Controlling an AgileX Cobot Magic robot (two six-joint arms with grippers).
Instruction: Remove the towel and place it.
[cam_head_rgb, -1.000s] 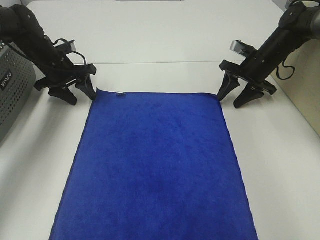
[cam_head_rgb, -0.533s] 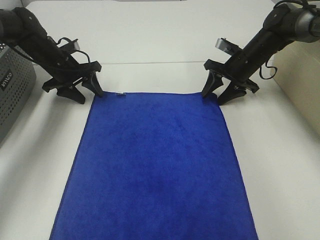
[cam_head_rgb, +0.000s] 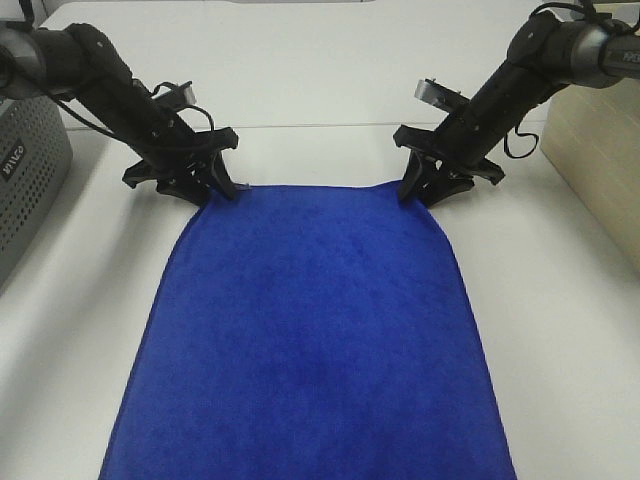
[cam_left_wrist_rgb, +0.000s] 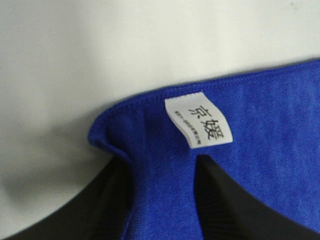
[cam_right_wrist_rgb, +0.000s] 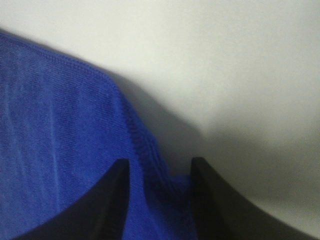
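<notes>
The royal-blue towel (cam_head_rgb: 315, 330) lies spread on the white table (cam_head_rgb: 320, 70), reaching to the near edge of the exterior view. My left gripper (cam_head_rgb: 218, 188) is at its far left corner. In the left wrist view my left gripper (cam_left_wrist_rgb: 162, 200) has its fingers closing in on bunched blue cloth (cam_left_wrist_rgb: 260, 125), just below the white tag (cam_left_wrist_rgb: 198, 121). My right gripper (cam_head_rgb: 418, 192) is at the far right corner. In the right wrist view my right gripper (cam_right_wrist_rgb: 160, 200) is closing on the stitched edge of the towel (cam_right_wrist_rgb: 60, 140).
A grey perforated basket (cam_head_rgb: 25, 180) stands at the left edge of the table. A beige box (cam_head_rgb: 600, 150) stands at the right edge. Bare white table lies behind the towel and along both its sides.
Both grippers have moved inward onto the towel's far corners and are closing on them. The far corners have bunched inward, so the far edge is narrower.
</notes>
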